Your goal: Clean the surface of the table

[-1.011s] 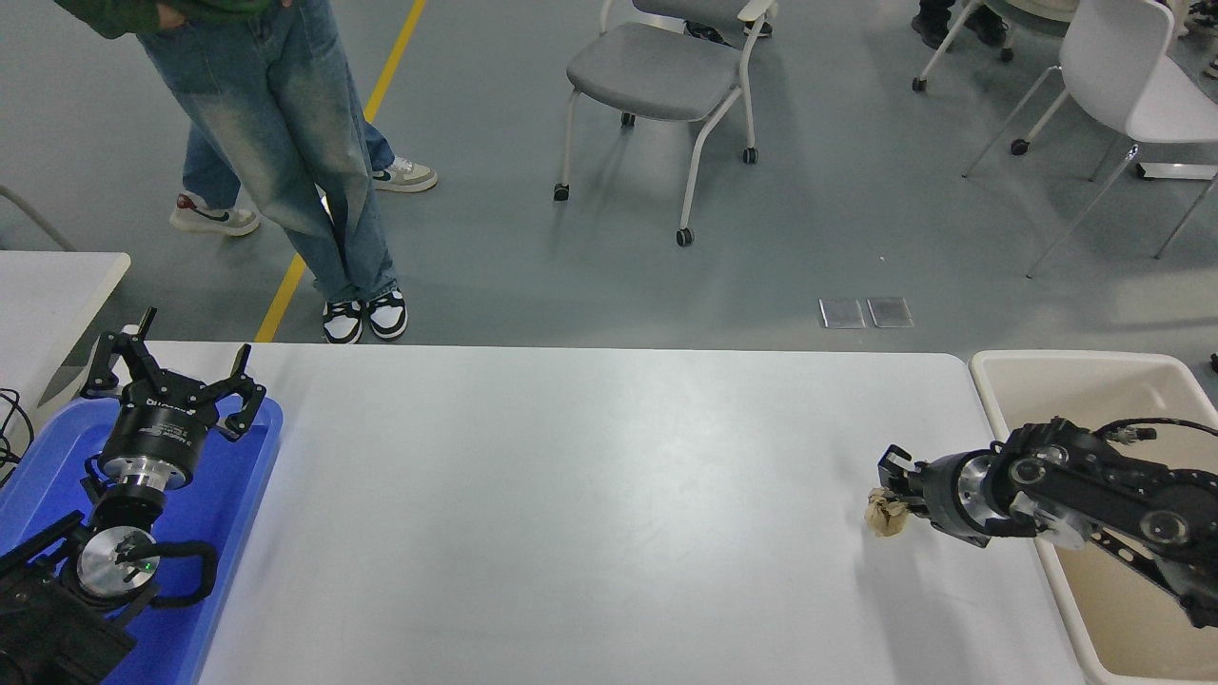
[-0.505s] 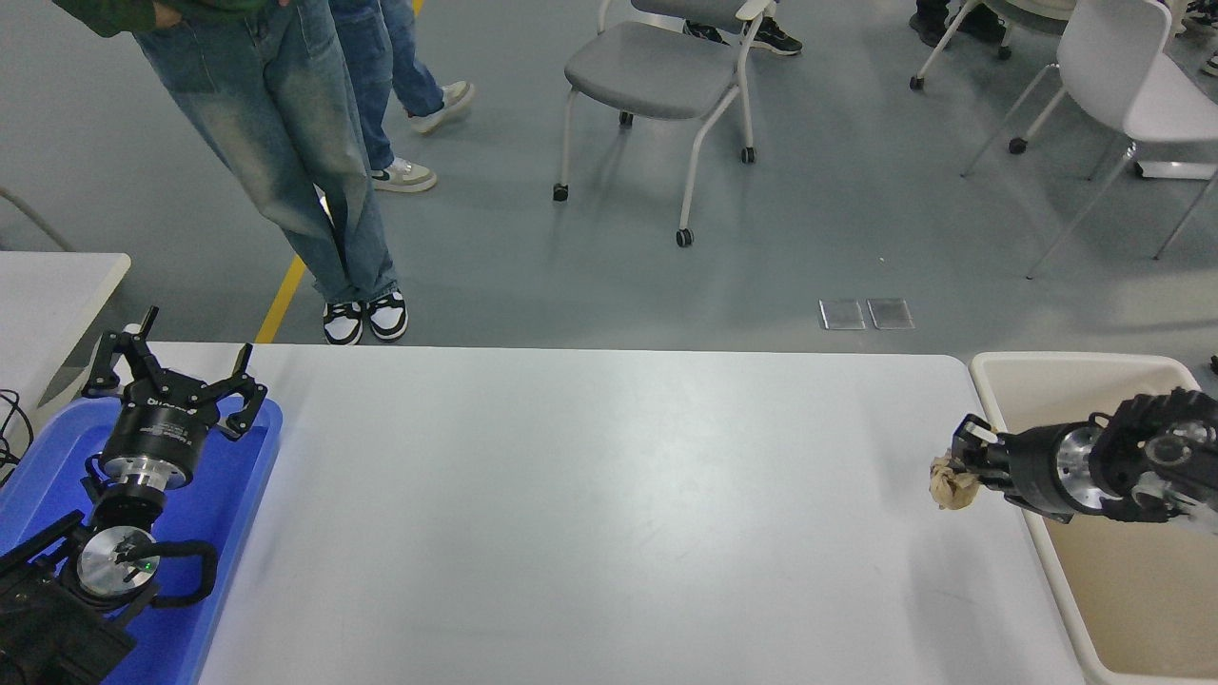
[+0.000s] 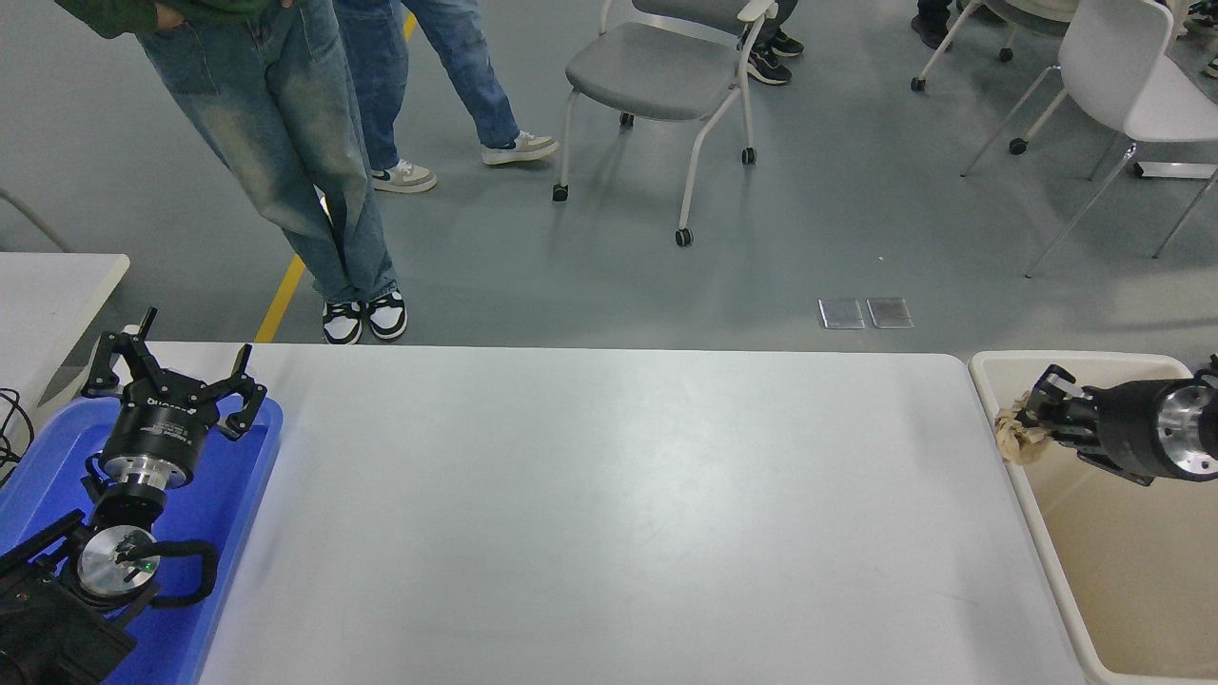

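Note:
The table surface (image 3: 590, 514) is a large plain white top that fills the lower middle of the head view. My right gripper (image 3: 1032, 420) comes in from the right edge and is shut on a crumpled beige paper wad (image 3: 1014, 438). It holds the wad in the air over the left rim of a cream bin (image 3: 1123, 552), just past the table's right end. My left gripper (image 3: 171, 376) is parked at the lower left over a blue tray (image 3: 228, 495), with its fingers spread open and nothing in them.
A smaller white table (image 3: 48, 285) stands at the far left. Two people in jeans (image 3: 285, 143) stand beyond the table's far left corner. A grey wheeled chair (image 3: 657, 76) and a white chair (image 3: 1132, 86) stand on the floor behind.
My right gripper has carried the paper wad to the right and up, from over the table's right end to over the bin's rim. The second person has stepped to the right at the top.

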Available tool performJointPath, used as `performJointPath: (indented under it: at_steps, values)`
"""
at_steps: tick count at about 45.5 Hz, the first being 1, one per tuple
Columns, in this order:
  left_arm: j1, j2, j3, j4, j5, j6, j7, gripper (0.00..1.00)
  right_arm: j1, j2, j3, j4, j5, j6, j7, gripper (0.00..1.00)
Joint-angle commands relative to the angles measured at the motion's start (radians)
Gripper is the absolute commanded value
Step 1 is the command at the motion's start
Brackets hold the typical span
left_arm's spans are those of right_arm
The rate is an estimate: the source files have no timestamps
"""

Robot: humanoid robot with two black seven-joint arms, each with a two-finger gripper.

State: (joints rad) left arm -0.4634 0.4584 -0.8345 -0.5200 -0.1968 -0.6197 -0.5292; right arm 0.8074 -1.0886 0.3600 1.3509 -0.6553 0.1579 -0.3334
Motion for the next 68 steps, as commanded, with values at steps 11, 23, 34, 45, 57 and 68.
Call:
performJointPath:
  at_steps: [11, 23, 34, 45, 57, 68]
  values:
    - [0.0, 0.0, 0.0, 0.0, -0.001, 0.0, 0.0, 1.0, -0.08, 0.098, 0.002, -0.36, 0.005, 0.008, 0.205, 0.0]
    - [0.002, 0.0, 0.0, 0.0, -0.001, 0.0, -0.002, 1.0, -0.114, 0.197, 0.005, -0.558, 0.005, 0.006, 0.263, 0.0]
    - [0.002, 0.0, 0.0, 0.0, -0.003, 0.0, 0.0, 1.0, -0.114, 0.302, 0.016, -0.708, 0.005, -0.001, 0.277, 0.0]
    - [0.002, -0.001, 0.0, 0.0, -0.001, 0.0, -0.002, 1.0, -0.091, 0.443, 0.01, -0.96, 0.006, 0.002, 0.329, 0.0]
    - [0.002, 0.0, 0.0, 0.0, -0.001, 0.0, -0.002, 1.0, -0.093, 0.584, 0.001, -1.19, 0.005, 0.002, 0.393, 0.0]
    - [0.002, -0.001, 0.0, 0.0, -0.001, 0.0, -0.002, 1.0, -0.093, 0.627, -0.052, -1.27, 0.006, -0.058, 0.407, 0.0]
